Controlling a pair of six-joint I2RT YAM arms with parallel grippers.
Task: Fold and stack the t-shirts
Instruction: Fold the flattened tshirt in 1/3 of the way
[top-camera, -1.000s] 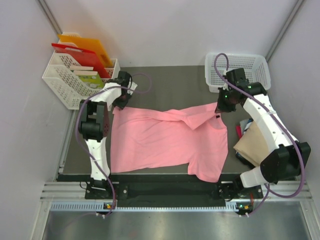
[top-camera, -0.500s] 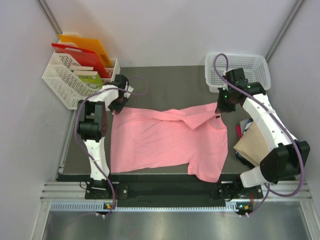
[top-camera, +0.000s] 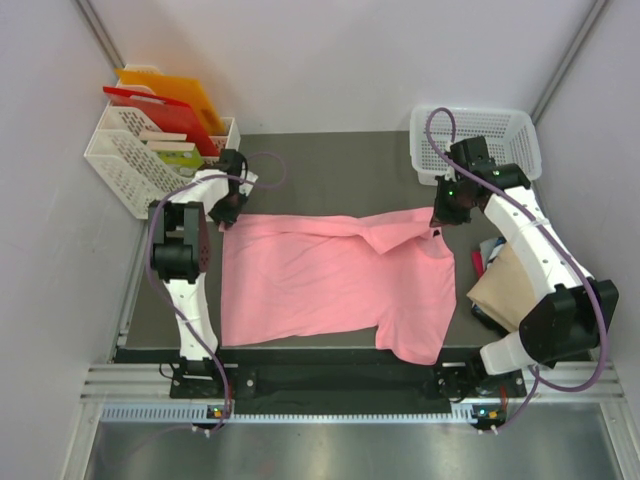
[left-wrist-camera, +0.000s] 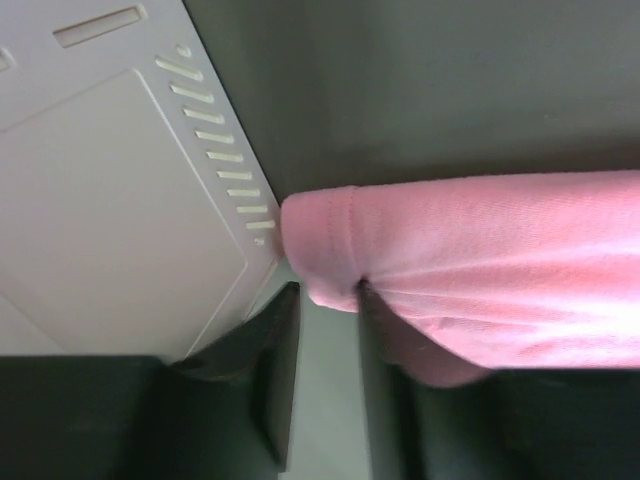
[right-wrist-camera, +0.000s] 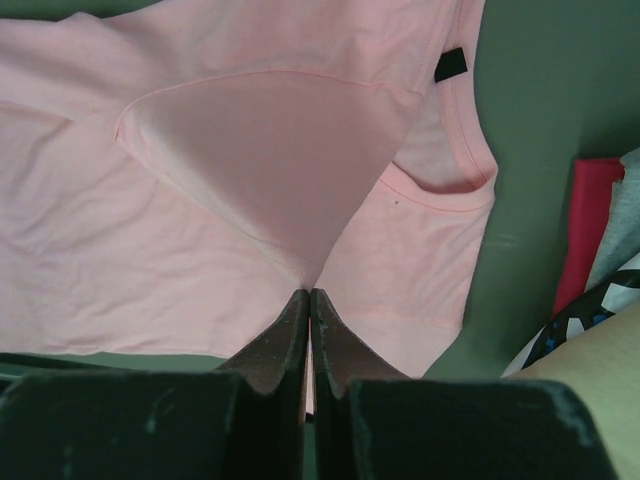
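A salmon-pink t-shirt (top-camera: 330, 280) lies spread on the dark table. My left gripper (top-camera: 224, 207) is at its far left corner. In the left wrist view (left-wrist-camera: 325, 300) the jaws stand a little apart, with the pink hem corner (left-wrist-camera: 320, 250) at the fingertips and bare table showing in the gap. My right gripper (top-camera: 440, 215) is shut on a fold of the shirt's far right sleeve (right-wrist-camera: 290, 170), pinched at the tips (right-wrist-camera: 308, 293) and lifted off the cloth below. A tan-beige shirt (top-camera: 508, 288) lies at the right on red (top-camera: 478, 262) and dark patterned ones.
A white mesh basket (top-camera: 478, 112) stands at the far right. A second white basket (top-camera: 125, 165) with orange and red boards stands at the far left. A white slotted panel (left-wrist-camera: 120, 200) is close on the left gripper's left. The red shirt (right-wrist-camera: 595, 215) lies beside the pink collar.
My left gripper has moved left with the shirt's far left corner, and the far edge now lies straighter. The right gripper has hardly moved.
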